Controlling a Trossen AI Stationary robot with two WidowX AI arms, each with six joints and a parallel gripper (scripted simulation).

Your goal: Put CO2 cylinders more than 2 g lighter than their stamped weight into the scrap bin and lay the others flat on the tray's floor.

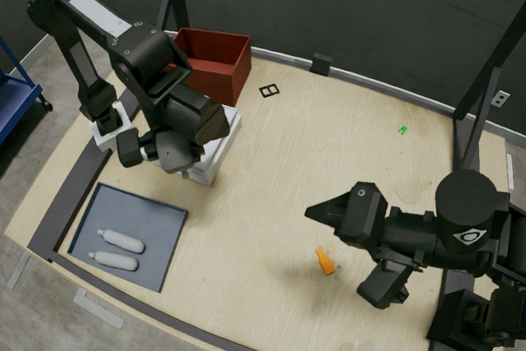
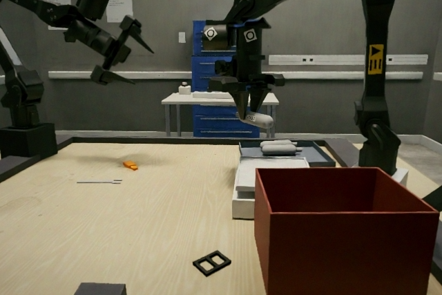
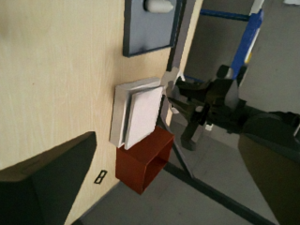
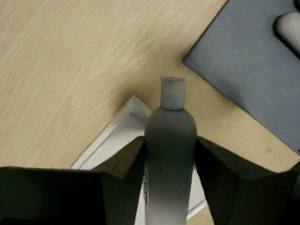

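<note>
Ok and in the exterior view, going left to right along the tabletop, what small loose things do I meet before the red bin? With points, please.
Silver wrench (image 2: 96, 182), orange bottle-shaped piece (image 2: 130, 165), black frame (image 2: 198, 264).

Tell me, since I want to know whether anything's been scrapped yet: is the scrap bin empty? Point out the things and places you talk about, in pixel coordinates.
Yes: the top view shows part of the scrap bin's (image 1: 241, 79) (image 2: 349, 249) (image 3: 132, 164) floor bare, and the left wrist view shows nothing in the rest.

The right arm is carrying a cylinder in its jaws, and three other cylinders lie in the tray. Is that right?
Not quite: the count in the tray is off. The top view shows two cylinders lying in the tray, not three. The rest stands: the right arm's jaws do hold a cylinder.
</note>
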